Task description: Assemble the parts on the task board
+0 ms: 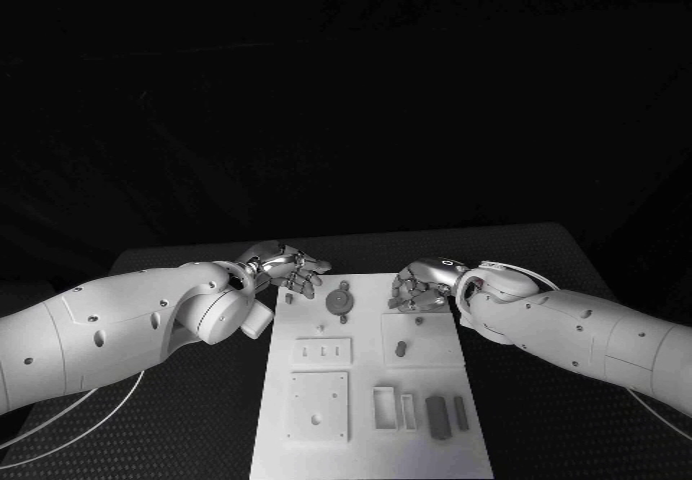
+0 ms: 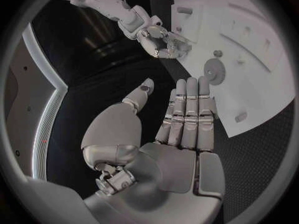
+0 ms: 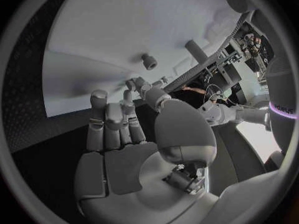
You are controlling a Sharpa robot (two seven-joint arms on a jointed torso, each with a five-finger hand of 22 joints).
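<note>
Two hands hover at the far end of one white board (image 1: 368, 445) on the black surface (image 1: 173, 420). The left hand (image 1: 284, 268) is empty, fingers straight and together; one gear (image 1: 340, 300) lies just beside its fingertips. The right hand (image 1: 426, 285) is also empty, fingers loosely extended; one small peg (image 1: 400, 349) lies near it, and two dark bars (image 1: 437, 417) lie at the board's near end.

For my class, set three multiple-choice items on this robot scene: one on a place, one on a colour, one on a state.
1. Where does the gear lie?
A. On the task board, toward its far end
B. On the black table
C. In the right hand

2. What colour is the task board?
A. Black
B. White
C. Red

3. How is the left hand?
A. Gripping the gear
B. Curled into a fist
C. Holding nothing, fingers extended

Answers: 1 A, the head view shows the gear on the plate between the hands. 2 B, the plate is pale against the table. 3 C, the left wrist view shows an empty palm.
</note>
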